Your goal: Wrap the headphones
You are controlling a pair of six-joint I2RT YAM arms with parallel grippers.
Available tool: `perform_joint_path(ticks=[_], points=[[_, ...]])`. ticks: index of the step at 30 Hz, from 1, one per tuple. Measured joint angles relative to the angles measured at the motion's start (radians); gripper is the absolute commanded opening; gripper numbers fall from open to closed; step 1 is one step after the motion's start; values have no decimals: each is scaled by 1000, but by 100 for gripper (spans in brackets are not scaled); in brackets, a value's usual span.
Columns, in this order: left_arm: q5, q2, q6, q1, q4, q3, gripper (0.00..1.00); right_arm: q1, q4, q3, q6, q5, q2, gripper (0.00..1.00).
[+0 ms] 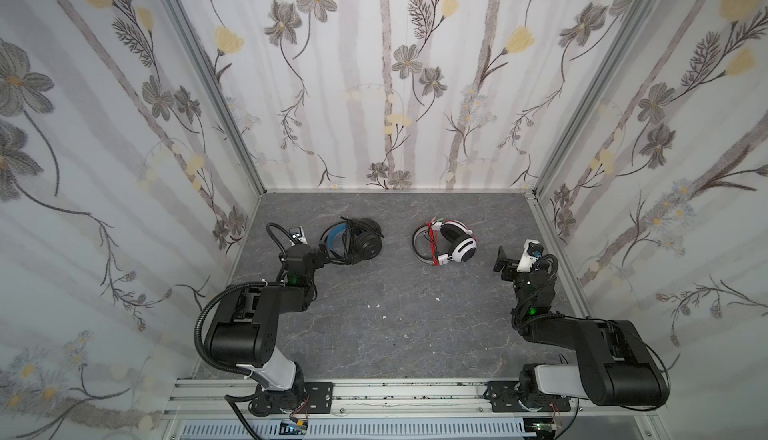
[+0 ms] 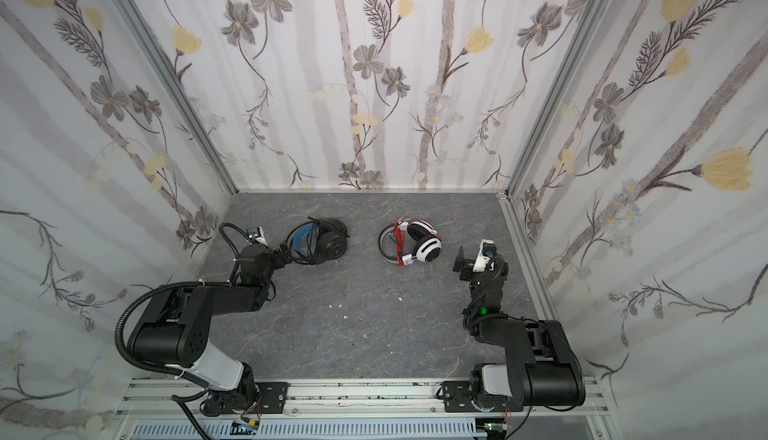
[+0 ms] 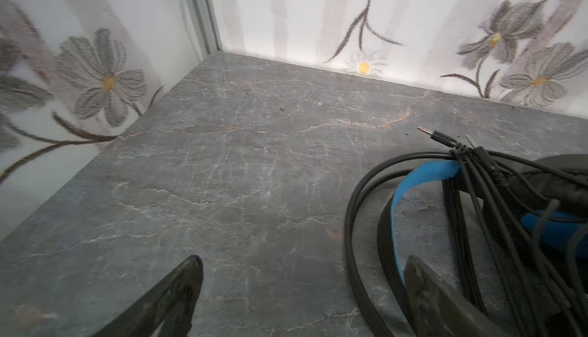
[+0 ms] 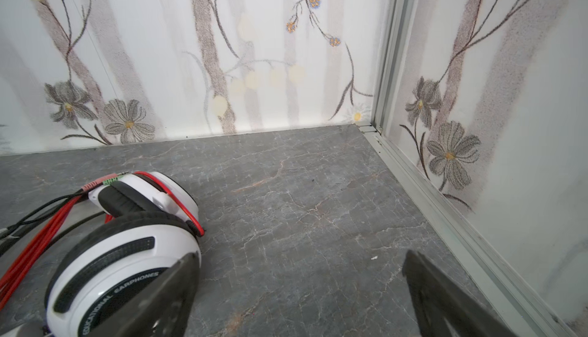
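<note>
On grey marbled tabletop [image 1: 395,334], floral walls [image 1: 395,84], both arms' jaws wide, empty.

On the white headset [image 4: 127,255], white letters along the black ring of its nearer earcup read "EDUCATIONAL EARPHONES"; the first letter seems partly covered. The black headset [image 1: 368,244] has a pale earcup mark, too small to read.

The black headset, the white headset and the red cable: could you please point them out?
black headset [image 1: 365,243], in a top view, on its round earcup shell.
white headset [image 1: 464,246], in a top view, on its white earcup shell.
red cable [image 4: 38,242], in the right wrist view, on its bundled strands.
</note>
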Motion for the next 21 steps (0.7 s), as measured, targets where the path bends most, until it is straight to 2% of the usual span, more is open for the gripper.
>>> perform_joint_path(ticks=[5, 10, 15, 18, 21], points=[[-8, -59, -12, -6, 35, -29, 100, 4, 60, -2, -5, 0, 0, 100], [2, -228, -21, -4, -104, 34, 100, 5, 83, -3, -11, 1, 0, 100], [-6, -351, -14, -4, -219, -57, 100, 5, 84, -3, -12, 1, 0, 100], [-15, -358, 10, -2, -230, -114, 100, 5, 85, -4, -12, 0, 0, 100], [-14, -312, 25, -1, -163, -172, 100, 5, 85, -5, -12, 1, 0, 100]])
